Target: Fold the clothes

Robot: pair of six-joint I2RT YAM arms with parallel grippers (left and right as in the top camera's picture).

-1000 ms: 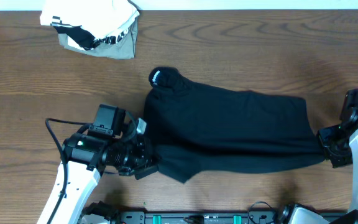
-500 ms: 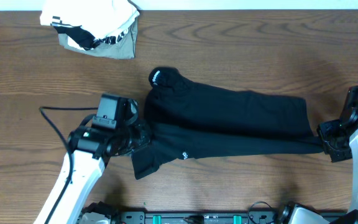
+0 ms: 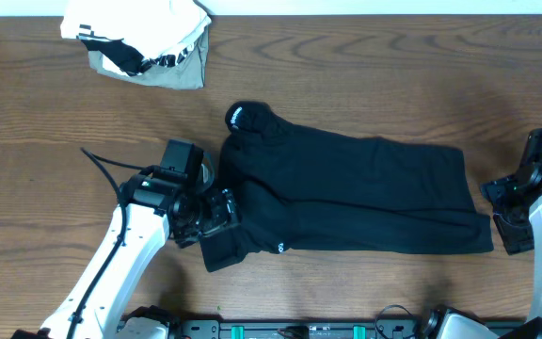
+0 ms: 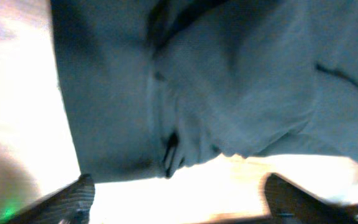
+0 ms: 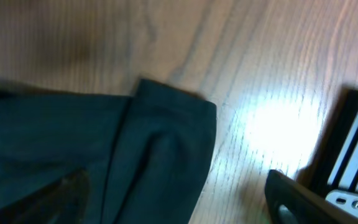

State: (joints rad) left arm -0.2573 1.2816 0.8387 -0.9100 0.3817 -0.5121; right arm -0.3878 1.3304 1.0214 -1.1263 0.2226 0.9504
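The clothes, one black garment (image 3: 365, 193), lie flat and long across the middle of the table. A small white logo (image 3: 278, 247) shows near the front left, and a white neck tag (image 3: 236, 117) at the far left bump. My left gripper (image 3: 220, 213) sits at the garment's left end. In the left wrist view this gripper (image 4: 182, 202) is open over the edge of the cloth (image 4: 229, 81). My right gripper (image 3: 497, 209) stands at the right end. It (image 5: 179, 199) is open with the folded corner (image 5: 166, 143) lying loose below its fingers.
A white-and-grey bundle with striped trim (image 3: 139, 42) lies at the far left corner. The left arm's black cable (image 3: 102, 165) loops over the table beside the arm. The table's far edge (image 3: 346, 13) runs along the top.
Both grippers have opened and let go of the garment. The left one first carried the front left corner down and toward the far edge. The garment now lies narrower.
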